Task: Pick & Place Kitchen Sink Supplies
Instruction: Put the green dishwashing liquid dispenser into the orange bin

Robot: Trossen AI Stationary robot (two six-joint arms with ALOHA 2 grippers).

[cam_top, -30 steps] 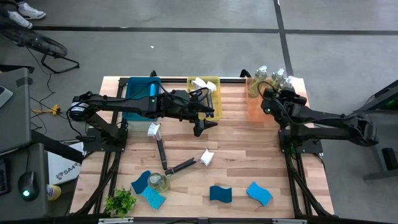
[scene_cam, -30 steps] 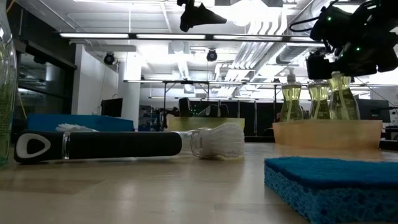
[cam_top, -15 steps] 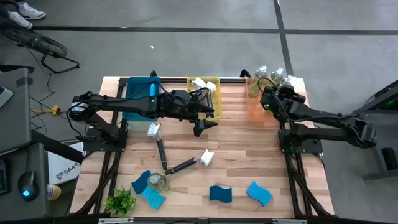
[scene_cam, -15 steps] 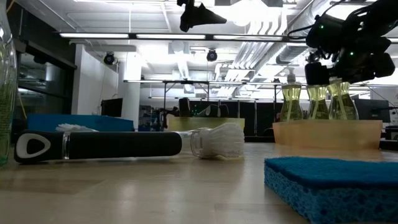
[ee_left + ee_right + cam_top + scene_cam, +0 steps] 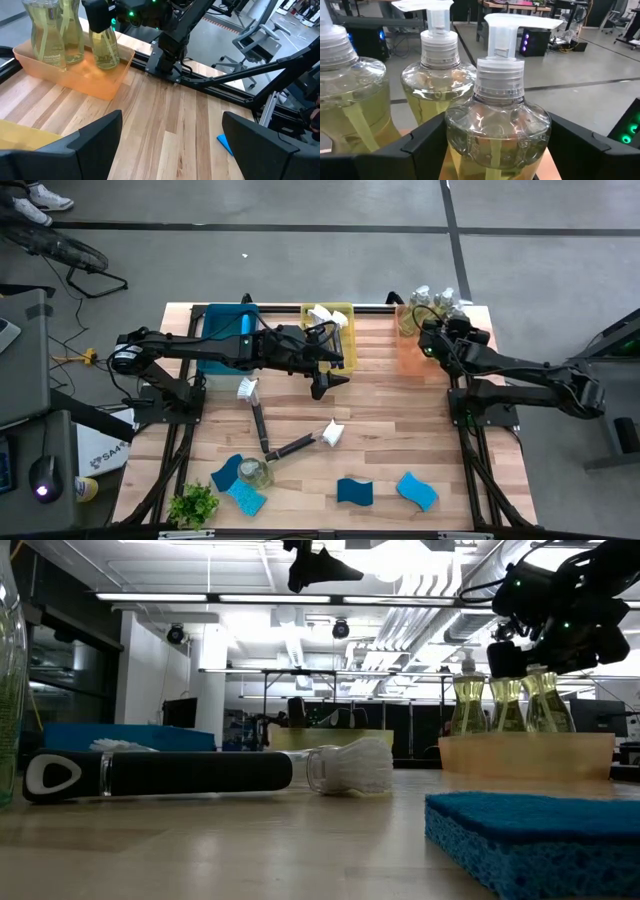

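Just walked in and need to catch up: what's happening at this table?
The right gripper has a soap bottle between its fingers at the orange bin, where two more bottles stand. The left gripper hovers open mid-table. Dish brushes, blue sponges and another bottle lie unsorted.

Two dark arms, green indicator lights

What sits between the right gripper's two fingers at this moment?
A clear pump bottle of yellow-green liquid stands between the fingers of the right gripper, shown in the right wrist view; two more bottles stand behind it.
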